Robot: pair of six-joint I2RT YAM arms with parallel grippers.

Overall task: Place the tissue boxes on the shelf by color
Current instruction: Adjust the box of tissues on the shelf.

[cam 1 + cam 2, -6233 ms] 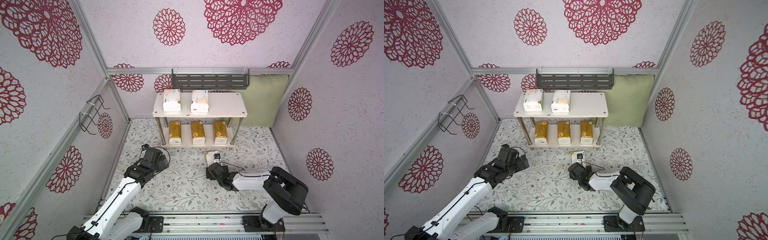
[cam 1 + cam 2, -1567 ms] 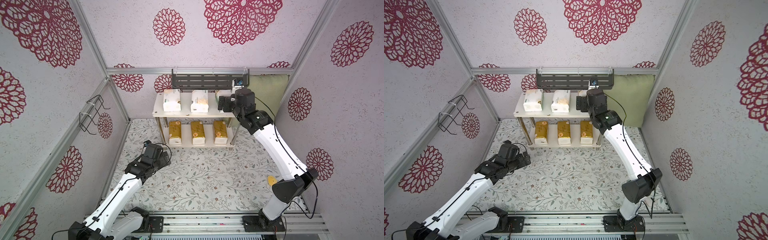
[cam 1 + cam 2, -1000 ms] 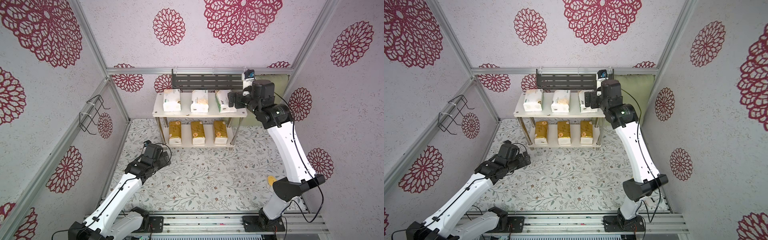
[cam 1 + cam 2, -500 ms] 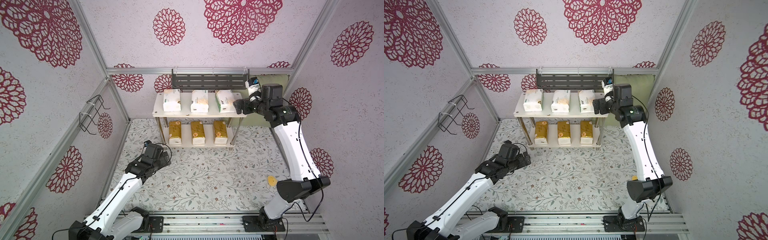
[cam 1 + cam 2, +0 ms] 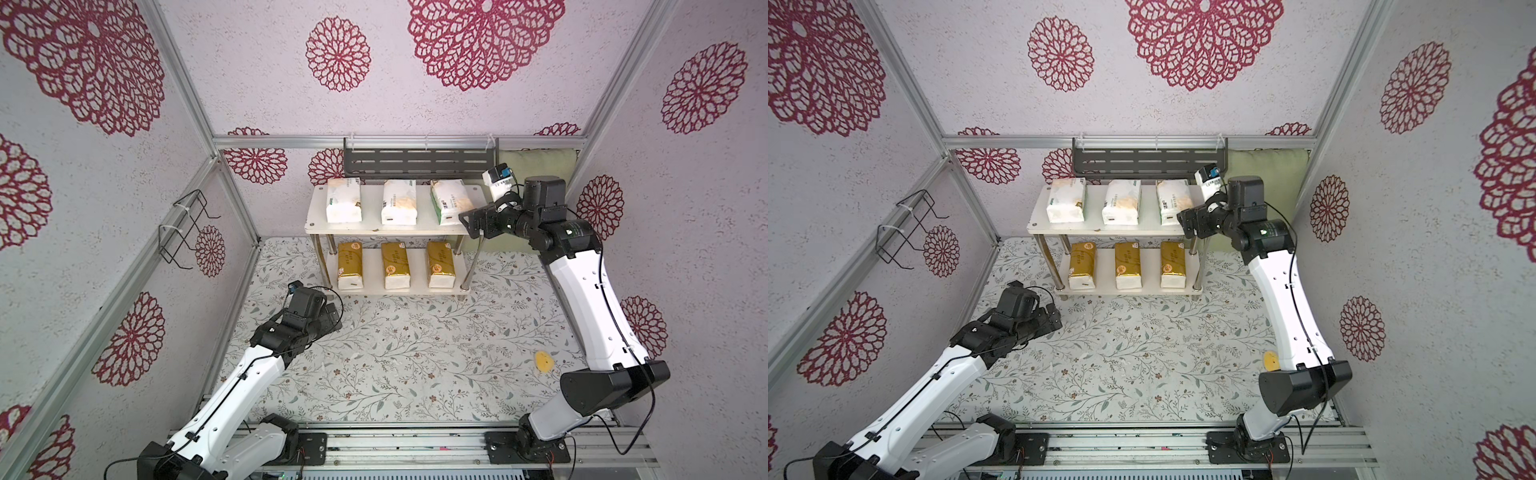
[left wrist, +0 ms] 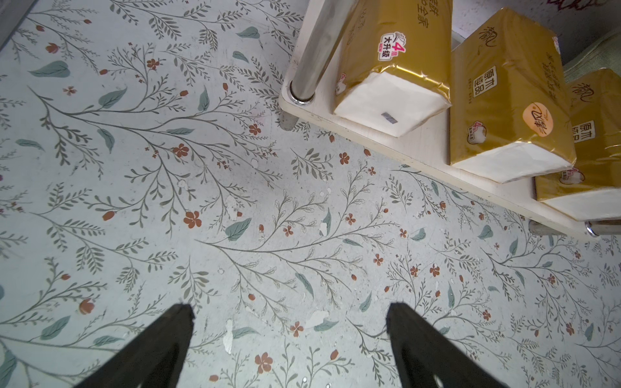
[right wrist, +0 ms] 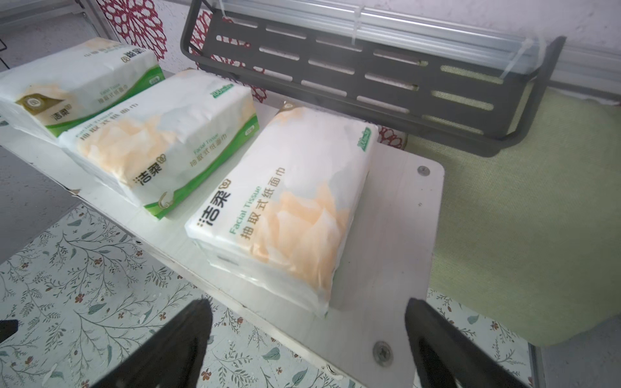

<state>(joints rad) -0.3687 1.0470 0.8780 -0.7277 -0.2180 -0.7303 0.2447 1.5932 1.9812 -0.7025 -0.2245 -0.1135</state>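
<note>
The shelf (image 5: 374, 227) carries three white tissue boxes (image 5: 343, 199) (image 5: 399, 202) (image 5: 451, 202) on its top board. Three gold tissue boxes (image 5: 350, 266) (image 5: 395, 266) (image 5: 440, 264) lie on its lower board. My right gripper (image 5: 467, 224) is open and empty at the top board's front right corner, just clear of the nearest white box (image 7: 295, 201). In the right wrist view the right gripper (image 7: 307, 309) straddles that board's edge (image 7: 396, 235). My left gripper (image 5: 334, 318) hangs open and empty low over the floor, in front of the shelf's left leg. Its wrist view shows the left gripper (image 6: 289, 312) and the gold boxes (image 6: 510, 97).
A dark grey slotted rack (image 5: 419, 162) hangs on the back wall just above the top board. A green cushion (image 5: 536, 166) leans behind my right arm. A black wire holder (image 5: 183, 228) sits on the left wall. A small yellow disc (image 5: 543, 360) lies on the floor at the right.
My right gripper has drawn back to the right, away from the third white box, which stays on the top board. The left arm has barely moved.
</note>
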